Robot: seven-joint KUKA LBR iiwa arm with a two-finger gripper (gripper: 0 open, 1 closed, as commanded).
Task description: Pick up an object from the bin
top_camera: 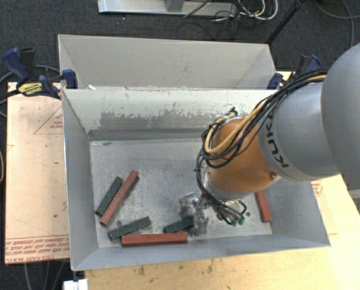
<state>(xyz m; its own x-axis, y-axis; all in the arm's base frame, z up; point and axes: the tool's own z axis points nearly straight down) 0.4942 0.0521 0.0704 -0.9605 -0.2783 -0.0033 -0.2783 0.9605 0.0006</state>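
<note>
The end effector (195, 214) sits low beside a dark green bar (179, 226) at the front of the bin (168, 110). Its opening state cannot be determined. Grasp and lift apparently remain.

Cables (252, 8) lie (on dark carpet (23, 11)) beside a metal stand (162, 6).

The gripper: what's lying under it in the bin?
A dark green stick pokes out leftward from beneath the gripper. Its right end, and anything else there, is covered by the gripper.

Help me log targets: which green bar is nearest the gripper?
The rightmost green bar, just left of the gripper; the middle green bar and left green bar lie farther off.
</note>
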